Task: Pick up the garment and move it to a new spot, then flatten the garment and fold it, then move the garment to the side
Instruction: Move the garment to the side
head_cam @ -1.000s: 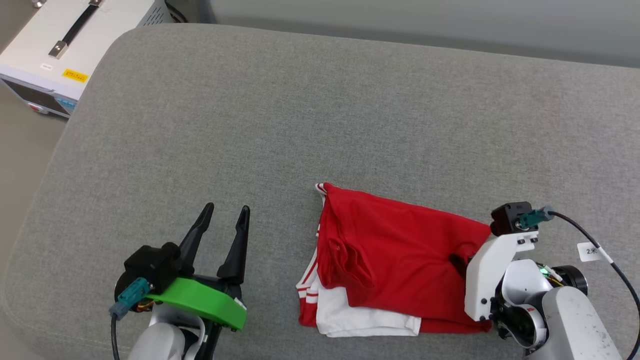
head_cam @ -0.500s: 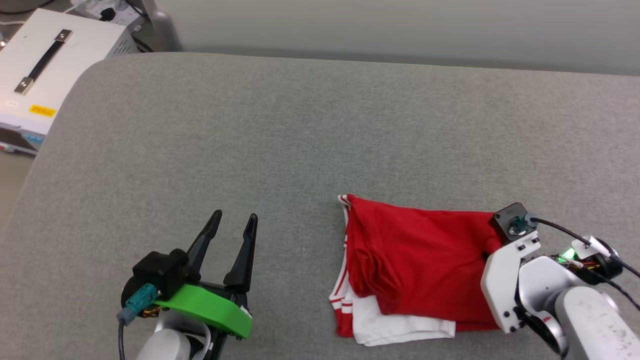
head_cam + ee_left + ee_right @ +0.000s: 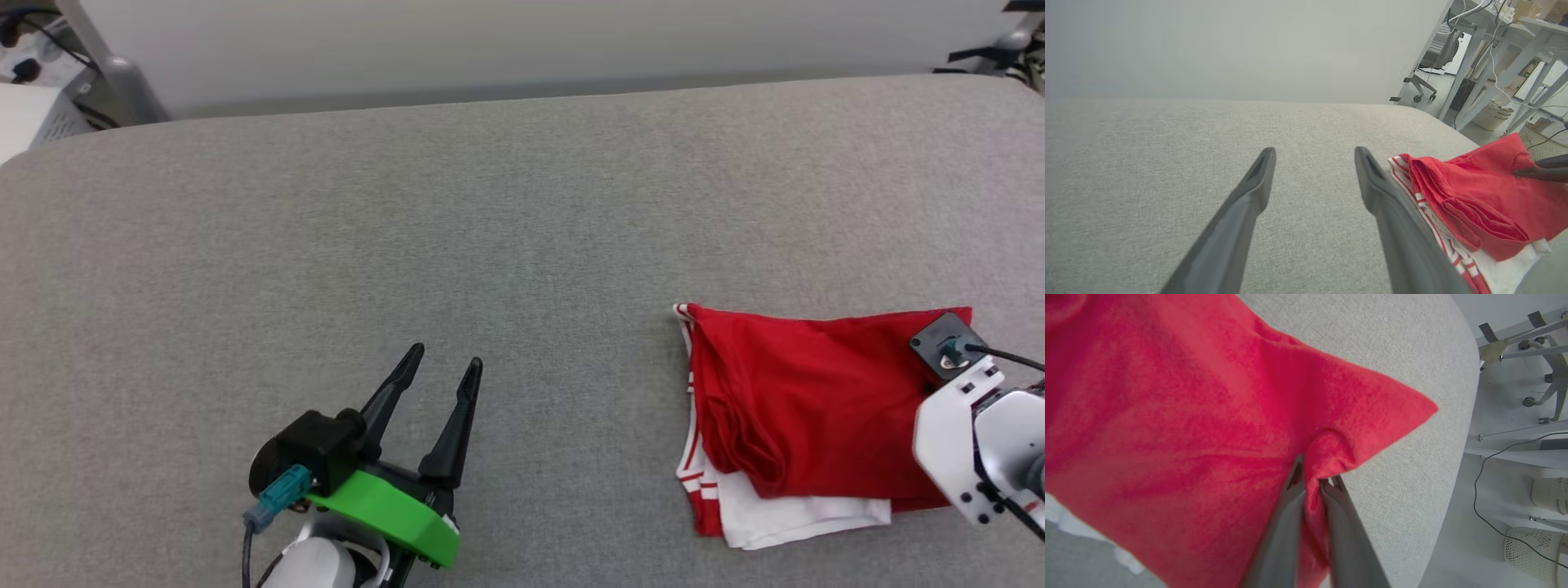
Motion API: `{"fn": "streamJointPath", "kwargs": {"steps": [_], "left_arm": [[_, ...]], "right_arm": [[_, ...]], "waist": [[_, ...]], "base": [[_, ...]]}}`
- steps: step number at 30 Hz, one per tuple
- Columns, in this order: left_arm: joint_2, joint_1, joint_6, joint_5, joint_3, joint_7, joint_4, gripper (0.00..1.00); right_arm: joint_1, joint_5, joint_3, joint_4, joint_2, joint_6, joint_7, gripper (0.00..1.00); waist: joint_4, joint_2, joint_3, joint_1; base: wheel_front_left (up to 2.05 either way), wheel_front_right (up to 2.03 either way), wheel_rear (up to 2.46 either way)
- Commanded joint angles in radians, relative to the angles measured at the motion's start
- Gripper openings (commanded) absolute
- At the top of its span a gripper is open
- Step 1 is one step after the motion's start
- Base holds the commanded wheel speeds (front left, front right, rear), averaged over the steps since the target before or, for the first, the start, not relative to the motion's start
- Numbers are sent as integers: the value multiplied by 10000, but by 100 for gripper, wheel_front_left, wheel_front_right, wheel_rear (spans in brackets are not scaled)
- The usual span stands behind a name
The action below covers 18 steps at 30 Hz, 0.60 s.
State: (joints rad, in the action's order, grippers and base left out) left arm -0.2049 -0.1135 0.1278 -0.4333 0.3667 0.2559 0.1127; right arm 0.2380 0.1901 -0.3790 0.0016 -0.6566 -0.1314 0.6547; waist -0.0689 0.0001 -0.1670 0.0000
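Observation:
The garment (image 3: pixel 808 408) lies folded on the grey cushion (image 3: pixel 408 245) at the right, red on top, with a white sleeve and striped trim showing at its near left edge. My right gripper (image 3: pixel 1312 475) is shut on a pinch of red cloth near the garment's (image 3: pixel 1188 416) far right corner. In the head view its white wrist mount (image 3: pixel 951 425) covers the fingers. My left gripper (image 3: pixel 447 361) hovers open and holds nothing, well left of the garment. In the left wrist view the garment (image 3: pixel 1474 204) lies just right of the left gripper (image 3: pixel 1315 157).
The cushion's rounded right edge (image 3: pixel 1466 416) runs close beside the held corner. Beyond it are the floor, metal desk legs (image 3: pixel 1515 351), a cable and white baskets (image 3: pixel 1535 547). A white box's corner (image 3: pixel 24 122) shows at the far left.
The head view has swung to the right, so the white box has nearly left it. The right gripper has dragged the garment rightwards, away from the left gripper. Both grippers keep their states.

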Motion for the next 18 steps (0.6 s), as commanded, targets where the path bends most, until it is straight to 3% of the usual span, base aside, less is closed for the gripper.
{"fn": "streamJointPath", "kwargs": {"steps": [1,10,18], "left_arm": [[-45,-272,29,-12,102,59,-86,100],[-377,-1324,29,158,996,59,-450,100],[-884,-2365,29,332,1500,59,-1031,100]], "right_arm": [[280,106,-53,11,-268,7,-197,0],[1419,-145,69,1217,-1610,7,-1854,0],[2259,-630,951,3056,-1899,7,-3670,0]], "waist": [[-619,-1,-463,0],[-1316,-1,-1946,0],[-1655,-1,-3290,0]], "base": [[0,0,0],[0,0,0],[0,0,0]]}}
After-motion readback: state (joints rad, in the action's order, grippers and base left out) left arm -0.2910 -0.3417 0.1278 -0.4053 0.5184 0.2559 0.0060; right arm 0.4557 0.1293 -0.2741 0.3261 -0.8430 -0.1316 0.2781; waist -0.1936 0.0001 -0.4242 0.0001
